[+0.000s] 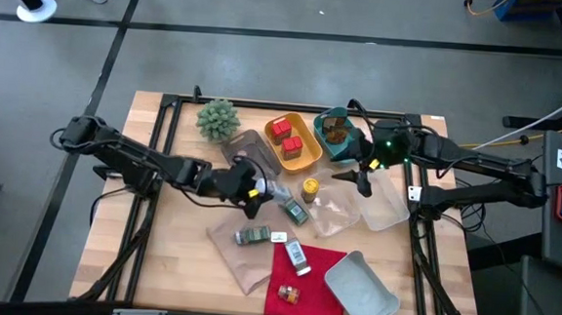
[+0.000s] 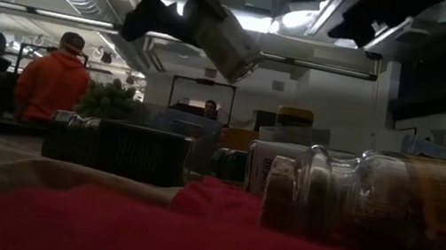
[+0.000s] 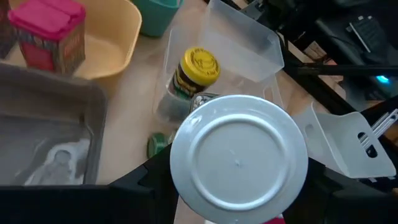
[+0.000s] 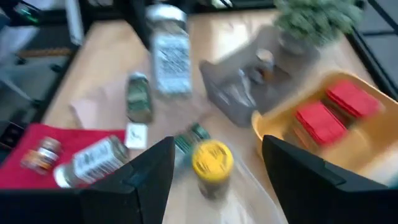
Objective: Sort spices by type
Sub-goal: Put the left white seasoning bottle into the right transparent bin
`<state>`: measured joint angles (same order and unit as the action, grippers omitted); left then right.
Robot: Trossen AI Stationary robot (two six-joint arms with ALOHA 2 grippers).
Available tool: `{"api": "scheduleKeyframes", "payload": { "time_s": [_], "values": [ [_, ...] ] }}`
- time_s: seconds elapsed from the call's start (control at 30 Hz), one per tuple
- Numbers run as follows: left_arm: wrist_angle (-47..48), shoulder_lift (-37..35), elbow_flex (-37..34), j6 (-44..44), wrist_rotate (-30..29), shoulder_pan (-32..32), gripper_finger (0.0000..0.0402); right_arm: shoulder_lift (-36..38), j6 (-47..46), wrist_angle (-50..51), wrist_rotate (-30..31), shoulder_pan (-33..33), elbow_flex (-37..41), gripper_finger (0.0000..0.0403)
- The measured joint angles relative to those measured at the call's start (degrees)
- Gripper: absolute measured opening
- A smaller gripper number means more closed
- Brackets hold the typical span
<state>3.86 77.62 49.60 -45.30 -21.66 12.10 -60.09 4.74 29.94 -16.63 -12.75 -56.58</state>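
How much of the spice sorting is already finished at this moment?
Done: two red tins lie in the yellow tray. In hand: the left hand holds a white-capped jar; the right hand is open. Left: the yellow-capped jar, a green-capped jar and two jars on the red cloth.

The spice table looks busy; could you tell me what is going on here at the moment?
The left gripper holds a white-capped jar lifted above the middle of the table. The right gripper is open above the yellow-capped jar. Two red tins already sit in the yellow tray. Other jars lie on the brown paper and the red cloth.
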Motion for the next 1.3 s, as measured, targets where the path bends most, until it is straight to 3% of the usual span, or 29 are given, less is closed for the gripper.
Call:
{"api": "scheduleKeyframes", "payload": {
  "time_s": [0.13,0.4,0.63,0.73,0.97,1.17,1.3],
  "values": [
    [-0.5,0.0,0.0,3.6,1.9,-2.5,0.0198,-3.1,-0.6,-5.4,-4.1,0.0,0.0,0.0241],
    [-4.2,1.4,0.0,10.0,3.3,-3.7,0.0198,-13.1,-4.7,-15.8,-6.6,0.0,0.0,0.0241],
    [-8.0,5.3,0.0,12.9,7.2,-3.5,0.0198,-20.0,-7.7,-24.0,-17.7,0.0,0.0,0.0241],
    [-10.4,6.9,0.0,14.3,8.0,-3.5,0.0198,-22.1,-7.9,-25.0,-19.8,0.6,0.0,0.0241],
    [-12.9,8.5,0.0,14.5,8.6,-3.7,0.0198,-25.2,-7.9,-26.9,-19.5,4.5,0.0,0.0241],
    [-13.2,8.5,0.0,15.4,8.5,-3.4,0.0198,-25.3,-7.8,-26.8,-8.1,8.5,0.0,0.0241],
    [-13.1,8.5,0.0,15.4,8.5,-3.4,0.0198,-25.3,-8.0,-26.8,-6.1,9.6,0.0,0.0241]
  ]
}}
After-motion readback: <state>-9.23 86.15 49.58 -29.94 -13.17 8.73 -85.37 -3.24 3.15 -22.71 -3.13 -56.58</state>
